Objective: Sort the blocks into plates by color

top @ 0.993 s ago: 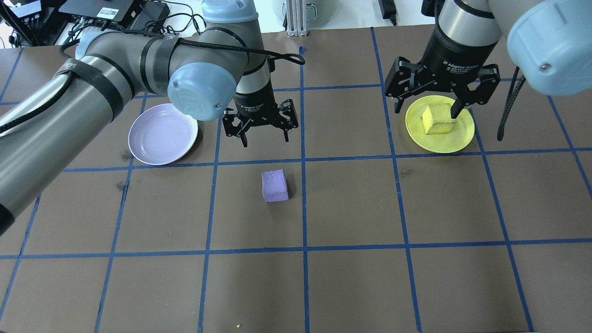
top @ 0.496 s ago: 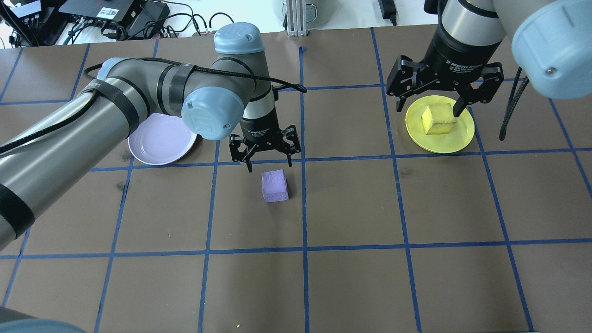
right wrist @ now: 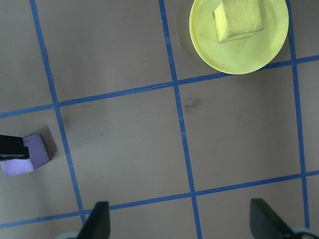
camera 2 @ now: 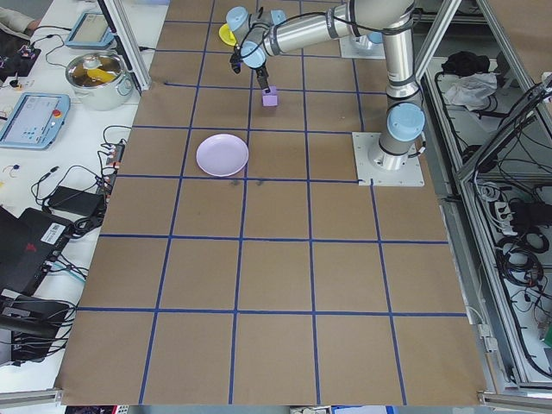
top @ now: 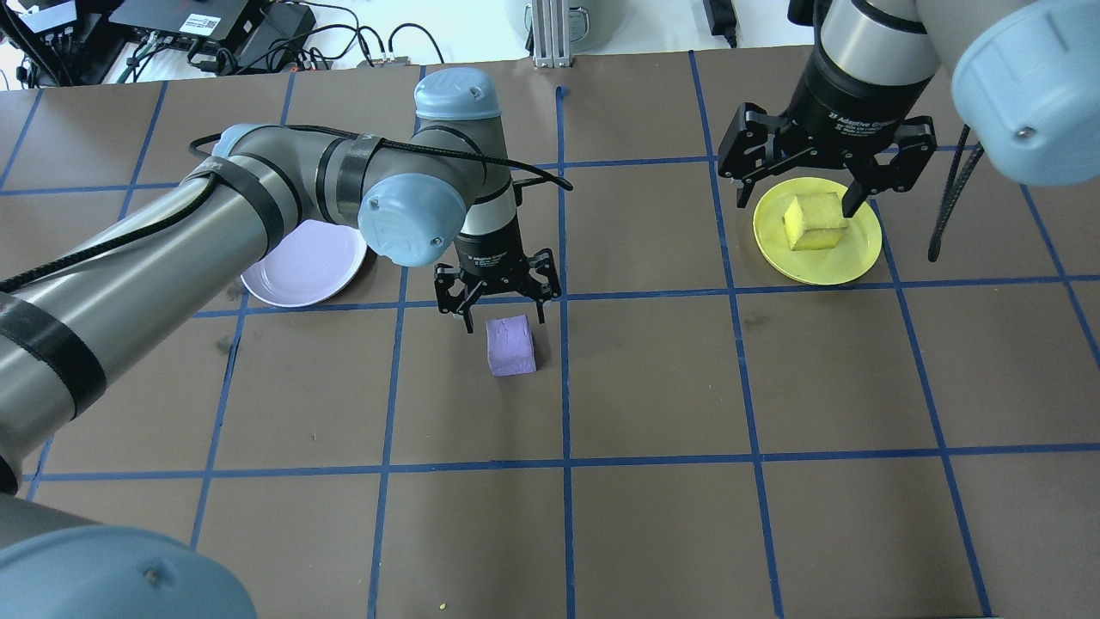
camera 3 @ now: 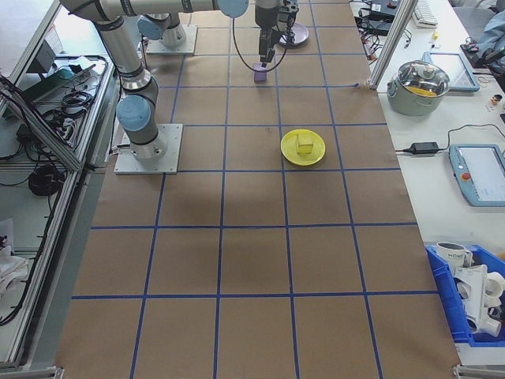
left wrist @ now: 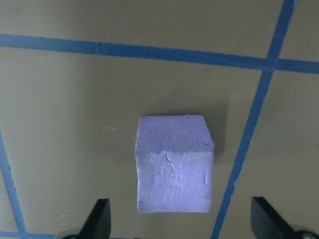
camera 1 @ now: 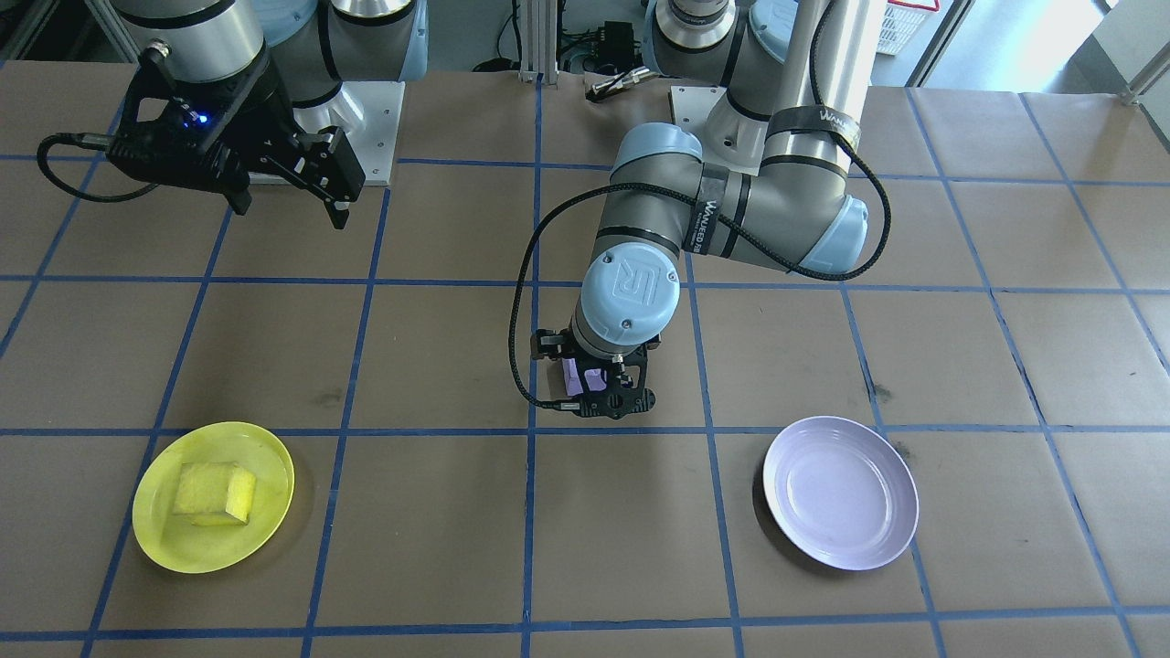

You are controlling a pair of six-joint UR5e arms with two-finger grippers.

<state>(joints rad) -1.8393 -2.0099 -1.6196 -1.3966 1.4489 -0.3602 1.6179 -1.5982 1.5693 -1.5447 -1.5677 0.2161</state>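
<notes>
The purple block (top: pixel 510 346) is seen resting on the brown papered table (top: pixel 773 387), near the table's centre and just beside a blue tape line (top: pixel 565 378) that runs past its 3 o'clock side in the overhead view. The left gripper (top: pixel 504 319) is held directly over the far edge of this block, its fingers spread wide and pointing down; in the left wrist view the two fingertips (left wrist: pixel 98 219) are seen at either side of the block with clear gaps between, so nothing is gripped and no contact is shown. The lavender plate (top: pixel 301 266) is placed at about 10 o'clock from the purple block, well apart from it, and is partly hidden by the left arm's elbow in the overhead view; in the front-facing view its dish is seen bare. The yellow block (top: pixel 814 222) is found lying inside the yellow plate (top: pixel 816 262), slightly toward the plate's far side, at roughly 2 o'clock from the purple block. The right gripper (top: pixel 795 199) is poised well above bare table on the near side of the yellow plate, its fingers opened wide and holding nothing; in the right wrist view the plate with its block is seen far below at 1 o'clock, and the purple block is glimpsed at the 9 o'clock edge.
</notes>
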